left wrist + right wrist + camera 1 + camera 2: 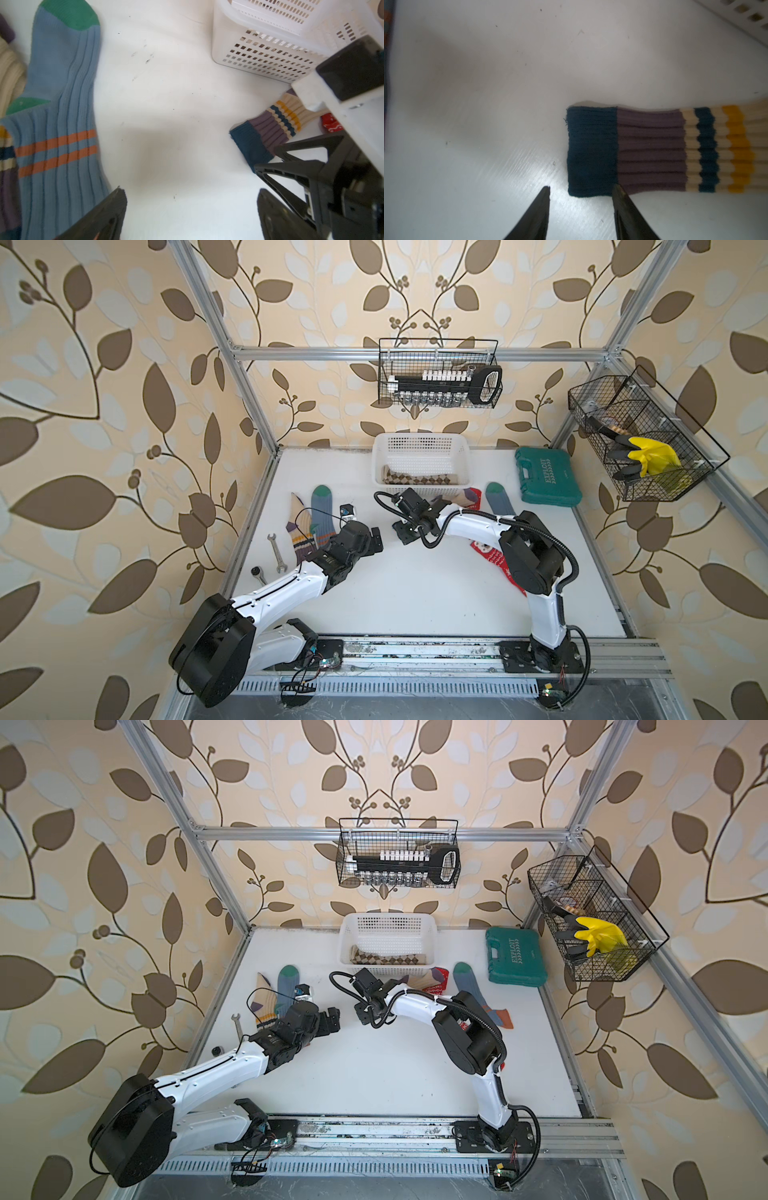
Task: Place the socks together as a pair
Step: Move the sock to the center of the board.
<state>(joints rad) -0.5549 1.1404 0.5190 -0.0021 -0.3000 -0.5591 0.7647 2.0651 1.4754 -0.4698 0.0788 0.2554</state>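
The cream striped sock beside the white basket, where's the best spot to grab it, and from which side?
Grip its navy cuff: that end lies flat and free on bare table, away from the basket. Come down from above with the right pincer, open right by that edge; the foot end is crowded by a red sock.

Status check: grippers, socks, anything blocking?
Left gripper open, empty, beside blue-grey sock. Right gripper open at striped sock cuff, no grip yet. Matching striped sock across table, by left arm. White basket close by.
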